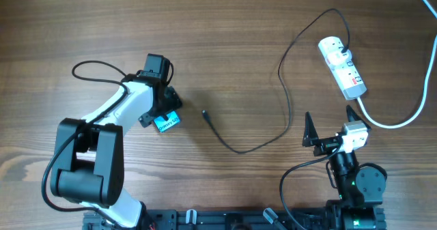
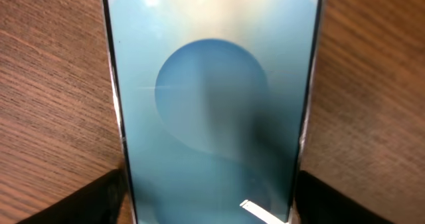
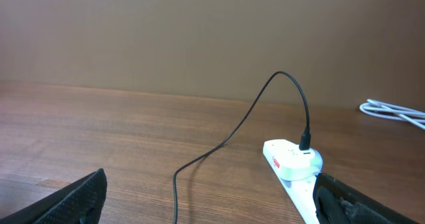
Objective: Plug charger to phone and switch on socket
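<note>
A: Got a look at the phone?

B: Small, flat, rectangular. Turquoise-blue screen with a darker oval in it, thin dark edges. Fills about half the left wrist view.

A: Lying where?

B: Left of the middle of the table, at a slant, under the left gripper. Cannot tell whether resting on the wood or raised off it.

A: Gripped?

B: Not yet, going by the wrist view: dark fingers closing on both long edges, spread fairly wide to take it.

A: And the charger?

B: Long, thin, black. Plugged into the socket at far right, looping up, then down and leftward over the wood. Ends in a small dark connector tip, near the phone on its right but apart from it.

A: Socket itself?

B: White, elongated, small red switches, grey near end, with a thick white cord trailing off to the right.

A: Right gripper?

B: Spread to the full, holding nothing, just below the socket's grey end.
</note>
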Motion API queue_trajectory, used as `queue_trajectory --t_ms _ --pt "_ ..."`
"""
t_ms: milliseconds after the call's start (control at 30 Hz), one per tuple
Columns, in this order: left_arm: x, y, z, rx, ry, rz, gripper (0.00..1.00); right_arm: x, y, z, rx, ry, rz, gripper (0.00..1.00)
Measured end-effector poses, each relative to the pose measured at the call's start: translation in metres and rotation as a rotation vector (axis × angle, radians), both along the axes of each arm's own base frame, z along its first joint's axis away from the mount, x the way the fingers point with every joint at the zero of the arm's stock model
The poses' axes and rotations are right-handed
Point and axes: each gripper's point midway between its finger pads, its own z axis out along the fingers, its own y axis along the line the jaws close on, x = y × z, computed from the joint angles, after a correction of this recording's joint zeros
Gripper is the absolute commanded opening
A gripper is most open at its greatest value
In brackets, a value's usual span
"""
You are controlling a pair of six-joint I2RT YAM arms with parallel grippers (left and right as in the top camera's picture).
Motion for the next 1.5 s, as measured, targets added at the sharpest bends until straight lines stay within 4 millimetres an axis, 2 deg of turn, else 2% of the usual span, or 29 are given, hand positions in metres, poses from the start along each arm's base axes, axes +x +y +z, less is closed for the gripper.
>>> queue_trajectory --t_ms 67,167,200,233,300,433,600,633,700,800,833,867,900,933,1100,1200,1233,1300,1367,1500 --pt "-0.004 0.000 0.000 0.000 0.017 0.000 0.68 0.000 0.000 0.000 0.000 0.000 0.000 1.00" --pt "-0.008 0.000 -0.001 -0.004 0.034 0.000 0.68 0.000 0.000 0.000 0.000 0.000 0.000 1.00" --pt "-0.010 -0.001 -0.001 -0.009 0.043 -0.001 0.74 0.000 0.000 0.000 0.000 0.000 0.000 1.00" --pt "-0.014 -0.002 -0.001 -0.013 0.059 -0.001 0.87 0.000 0.000 0.000 0.000 0.000 0.000 1.00" --pt "-0.023 -0.003 -0.001 -0.022 0.096 0.004 1.00 0.000 0.000 0.000 0.000 0.000 0.000 1.00" --pt "-0.020 0.001 -0.001 -0.042 0.092 0.028 0.98 0.000 0.000 0.000 0.000 0.000 0.000 1.00" --pt "0.008 0.025 0.002 -0.045 -0.013 0.108 0.95 0.000 0.000 0.000 0.000 0.000 0.000 1.00" --pt "0.009 0.027 0.002 -0.045 -0.015 0.113 0.94 0.000 0.000 0.000 0.000 0.000 0.000 1.00" --pt "0.005 0.027 0.002 -0.040 0.002 0.110 0.93 0.000 0.000 0.000 0.000 0.000 0.000 1.00" --pt "-0.008 0.023 0.000 -0.030 0.052 0.095 0.86 0.000 0.000 0.000 0.000 0.000 0.000 1.00" --pt "-0.012 0.017 -0.001 -0.026 0.070 0.073 0.86 0.000 0.000 0.000 0.000 0.000 0.000 1.00" --pt "-0.014 0.013 -0.001 -0.028 0.075 0.063 0.89 0.000 0.000 0.000 0.000 0.000 0.000 1.00" --pt "-0.015 0.009 -0.001 -0.028 0.080 0.050 1.00 0.000 0.000 0.000 0.000 0.000 0.000 1.00" --pt "-0.017 0.004 -0.001 -0.031 0.086 0.044 1.00 0.000 0.000 0.000 0.000 0.000 0.000 1.00" --pt "-0.010 0.001 -0.001 -0.031 0.054 0.042 1.00 0.000 0.000 0.000 0.000 0.000 0.000 0.98" --pt "-0.010 0.002 0.000 -0.024 0.051 0.036 0.88 0.000 0.000 0.000 0.000 0.000 0.000 1.00" --pt "-0.010 0.002 0.000 -0.024 0.052 0.034 0.89 0.000 0.000 0.000 0.000 0.000 0.000 1.00" --pt "-0.010 0.002 -0.001 -0.023 0.053 0.034 1.00 0.000 0.000 0.000 0.000 0.000 0.000 1.00" --pt "-0.010 0.002 -0.001 -0.024 0.052 0.030 1.00 0.000 0.000 0.000 0.000 0.000 0.000 1.00" --pt "-0.010 0.002 -0.001 -0.023 0.056 0.022 0.72 0.000 0.000 0.000 0.000 0.000 0.000 1.00"
